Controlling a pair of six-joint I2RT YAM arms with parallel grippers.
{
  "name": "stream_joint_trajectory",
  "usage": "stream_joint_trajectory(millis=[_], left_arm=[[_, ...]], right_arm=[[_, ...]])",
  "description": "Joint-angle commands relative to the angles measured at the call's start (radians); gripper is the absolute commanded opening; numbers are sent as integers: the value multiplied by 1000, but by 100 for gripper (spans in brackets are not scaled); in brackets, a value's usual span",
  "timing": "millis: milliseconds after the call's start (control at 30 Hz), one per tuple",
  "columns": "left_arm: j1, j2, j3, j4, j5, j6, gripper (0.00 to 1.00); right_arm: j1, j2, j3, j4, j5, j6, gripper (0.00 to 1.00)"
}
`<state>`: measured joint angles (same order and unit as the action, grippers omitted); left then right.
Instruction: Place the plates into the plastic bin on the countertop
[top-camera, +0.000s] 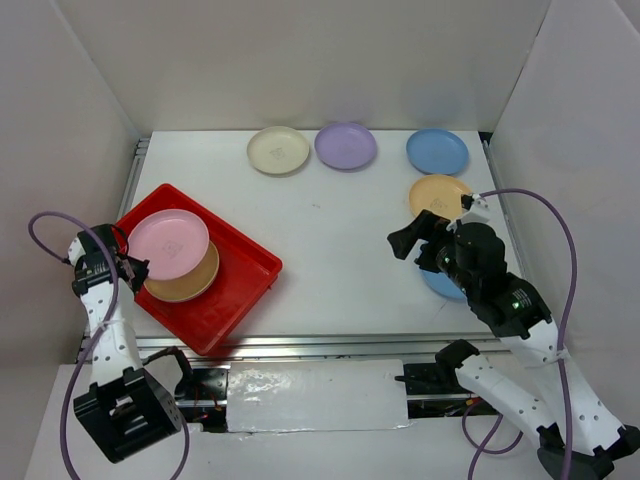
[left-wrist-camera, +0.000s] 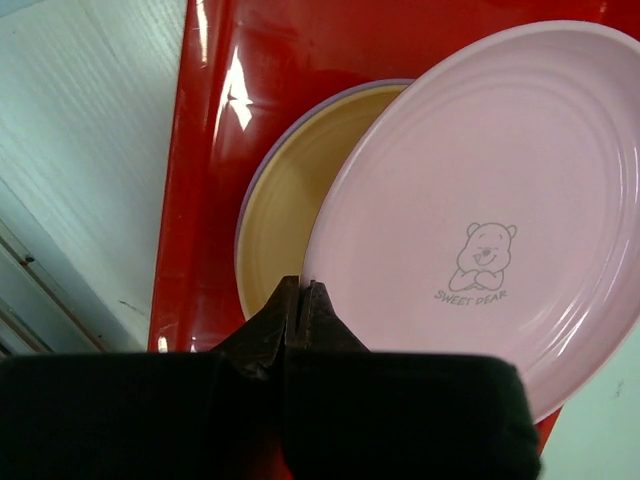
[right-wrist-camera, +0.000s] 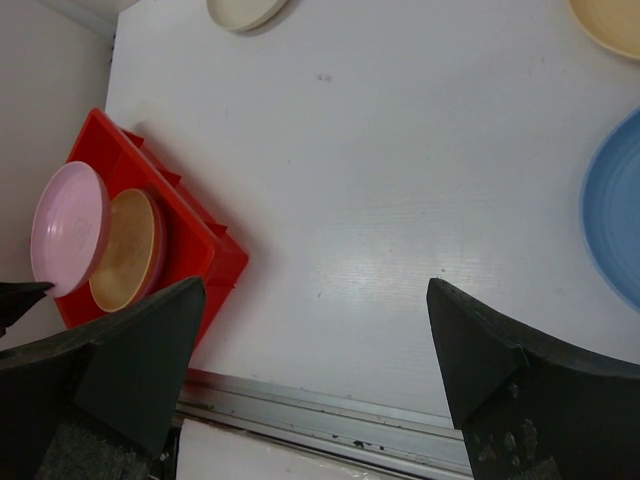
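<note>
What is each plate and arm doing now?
left end effector: shut on pink plate
right end effector: open, empty
pink plate: held over red bin
yellow-orange plate: lying in red bin
cream plate: on countertop
purple plate: on countertop
far blue plate: on countertop

The right arm (top-camera: 492, 282) hides most of a blue plate (top-camera: 435, 285).

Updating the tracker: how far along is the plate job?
Done: one yellow-orange plate lies in the red bin, a purple rim under it. In hand: the left tool pinches the pink plate by its edge over the bin. Left: cream plate, purple plate, far blue plate, near blue plate and second yellow-orange plate on the countertop; right tool open, empty.
</note>
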<state>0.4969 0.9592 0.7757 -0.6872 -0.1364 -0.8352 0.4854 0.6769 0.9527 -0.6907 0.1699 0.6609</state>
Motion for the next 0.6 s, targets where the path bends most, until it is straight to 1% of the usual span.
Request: stream_joint_trajectory(millis=[0,33,67,100,133,233,367,400,433,467,500,533,567], left_arm=[[2,-30,22,61,77,38,0],[-4,-30,26,55,72,36,5],[-9,-33,31,45,66,30,17],[-11,-46,39,26,49,21,42],[-11,-59,42,-4,23,18,99],[-14,-129,56,-35,9,24,99],[-40,-209,137,-87,-25,22,99],[-56,-224,148,-86,4,28,99],[-72,-231,155,-78,4,36,99],[-90,-240,151,-4,99,60,99],[-116,-237,145,30,153,64,99],[-205,-226,137,73,196,59,99],[-263,-211,132,116,240,48,99]], right_arm=[[-5,6,-11,65,-15,-12,100],[-5,3,-11,65,-15,-12,100],[-5,6,-11,65,-18,-12,100],[-5,6,-8,63,-18,-12,100],[-7,4,-6,62,-18,-12,100],[-7,4,4,54,-6,-18,100],[-14,7,26,37,10,-24,100],[-22,9,27,37,13,-24,100],[-30,10,29,36,16,-24,100],[-34,16,34,27,20,-18,100],[-44,18,35,20,25,-15,100],[-60,18,40,20,28,-11,100],[-68,13,41,16,34,-3,100]])
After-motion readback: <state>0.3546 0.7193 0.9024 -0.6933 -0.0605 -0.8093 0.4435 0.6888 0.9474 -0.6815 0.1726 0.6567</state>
